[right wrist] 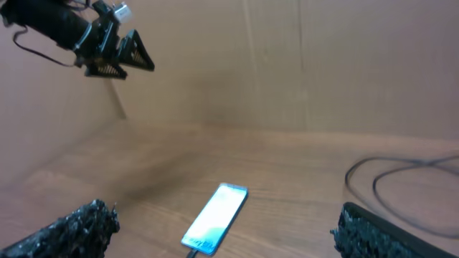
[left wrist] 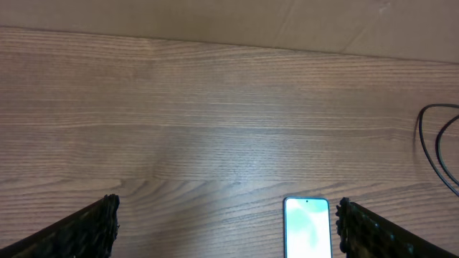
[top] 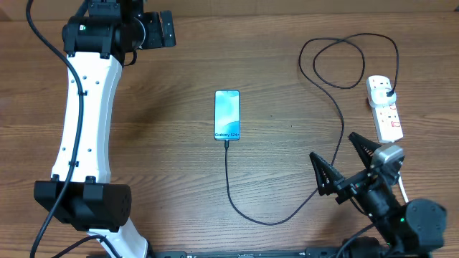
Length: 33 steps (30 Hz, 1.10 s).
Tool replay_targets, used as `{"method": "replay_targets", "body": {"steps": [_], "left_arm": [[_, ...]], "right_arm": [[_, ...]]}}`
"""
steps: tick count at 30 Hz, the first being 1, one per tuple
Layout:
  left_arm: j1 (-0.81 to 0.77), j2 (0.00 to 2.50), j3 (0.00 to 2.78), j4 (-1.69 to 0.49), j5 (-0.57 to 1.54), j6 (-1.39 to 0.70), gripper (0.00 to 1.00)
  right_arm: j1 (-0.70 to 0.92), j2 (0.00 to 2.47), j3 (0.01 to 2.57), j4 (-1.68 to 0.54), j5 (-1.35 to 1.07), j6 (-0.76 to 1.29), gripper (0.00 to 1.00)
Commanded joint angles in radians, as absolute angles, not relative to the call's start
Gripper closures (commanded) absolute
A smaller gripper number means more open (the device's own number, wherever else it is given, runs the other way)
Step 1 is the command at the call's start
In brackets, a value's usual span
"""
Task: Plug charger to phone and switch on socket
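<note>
While the charger [top: 228, 179] meets the phone [top: 226, 115], left tool [left wrist: 228, 208] and right tool [top: 333, 145] gape wide

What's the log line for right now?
phone flat, screen up | cable tip at phone's bottom edge | plug in power strip, on/off unreadable | left gripper open | right gripper open, near strip
</note>
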<state>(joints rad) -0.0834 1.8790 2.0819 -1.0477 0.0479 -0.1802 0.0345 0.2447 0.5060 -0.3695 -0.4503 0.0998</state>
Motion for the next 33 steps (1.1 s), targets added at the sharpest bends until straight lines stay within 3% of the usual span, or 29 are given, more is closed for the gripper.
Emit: {"method": "replay_targets", "body": {"steps": [1, 8, 33], "left_arm": [[-0.086, 1.883, 2.083, -1.047, 0.044, -0.172, 0.00], [-0.086, 1.883, 2.083, -1.047, 0.044, -0.172, 0.00], [-0.086, 1.883, 2.083, -1.047, 0.044, -0.172, 0.00]], "right_arm": [[0.044, 0.175, 0.385, -0.275, -0.424, 0.096, 0.00], [0.094, 0.027, 0.204, -0.124, -0.315, 0.096, 0.00], [0.097, 0.002, 0.007, 0.152, -0.197, 0.096, 0.00]]}}
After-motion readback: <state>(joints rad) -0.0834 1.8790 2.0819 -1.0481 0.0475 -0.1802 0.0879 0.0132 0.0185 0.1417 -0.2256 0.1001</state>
